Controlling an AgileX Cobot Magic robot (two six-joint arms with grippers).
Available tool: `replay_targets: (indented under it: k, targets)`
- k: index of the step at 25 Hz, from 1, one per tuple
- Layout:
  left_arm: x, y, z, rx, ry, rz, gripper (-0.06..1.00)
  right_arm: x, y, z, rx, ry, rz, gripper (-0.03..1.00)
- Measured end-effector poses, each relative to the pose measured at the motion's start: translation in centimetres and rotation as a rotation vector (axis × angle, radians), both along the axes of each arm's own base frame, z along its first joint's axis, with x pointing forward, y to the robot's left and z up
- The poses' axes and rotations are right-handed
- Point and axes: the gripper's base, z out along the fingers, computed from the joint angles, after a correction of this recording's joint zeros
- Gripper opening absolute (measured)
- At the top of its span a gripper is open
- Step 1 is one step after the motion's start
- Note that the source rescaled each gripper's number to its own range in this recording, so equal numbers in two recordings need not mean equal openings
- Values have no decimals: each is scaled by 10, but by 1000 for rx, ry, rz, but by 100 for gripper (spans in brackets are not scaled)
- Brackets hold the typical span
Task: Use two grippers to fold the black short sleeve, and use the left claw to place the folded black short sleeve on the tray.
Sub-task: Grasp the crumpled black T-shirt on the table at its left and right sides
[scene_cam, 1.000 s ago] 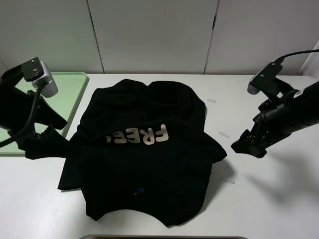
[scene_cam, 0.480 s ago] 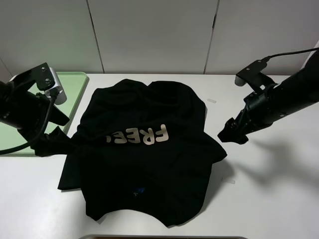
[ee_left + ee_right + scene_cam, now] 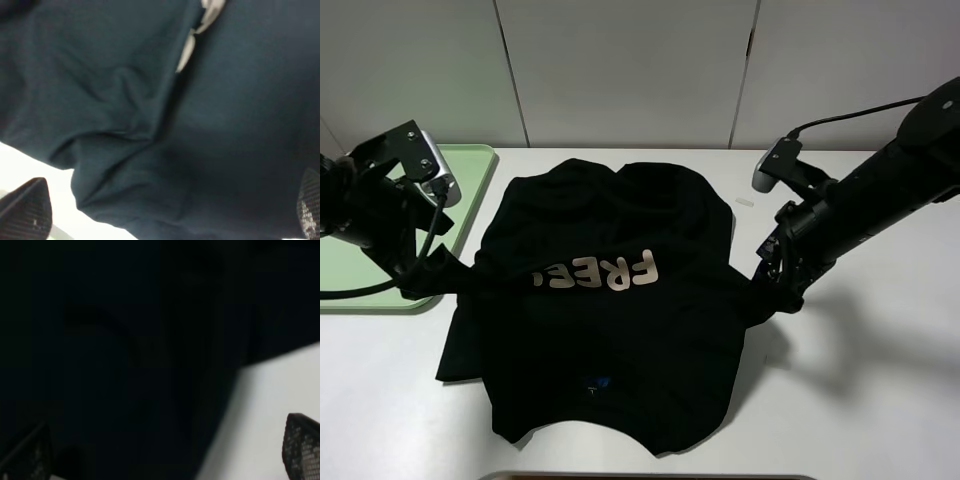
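Right hand [image 3: 782,292] moved to rumpled black shirt [image 3: 610,340], left hand [image 3: 420,280] at its edge

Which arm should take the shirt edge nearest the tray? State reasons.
Left. The left pincer, open, hovers at the edge of the black short sleeve beside the tray; the right pincer is at the opposite edge.

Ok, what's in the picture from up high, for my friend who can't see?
A black short sleeve reading FREE lies spread on a white table, with the left gripper and the right gripper, both open, at its two side edges. A pale-green tray sits at the left.
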Motion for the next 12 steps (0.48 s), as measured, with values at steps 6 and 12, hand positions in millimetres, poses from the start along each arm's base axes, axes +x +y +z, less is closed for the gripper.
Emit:
replay_targets:
  k: [6, 12]
  targets:
    - [2, 1, 0, 10, -19, 3, 98, 2, 16, -6, -31, -69, 20, 100]
    - [2, 1, 0, 14, -26, 5, 98, 5, 15, -38, -81, 44, -30, 100]
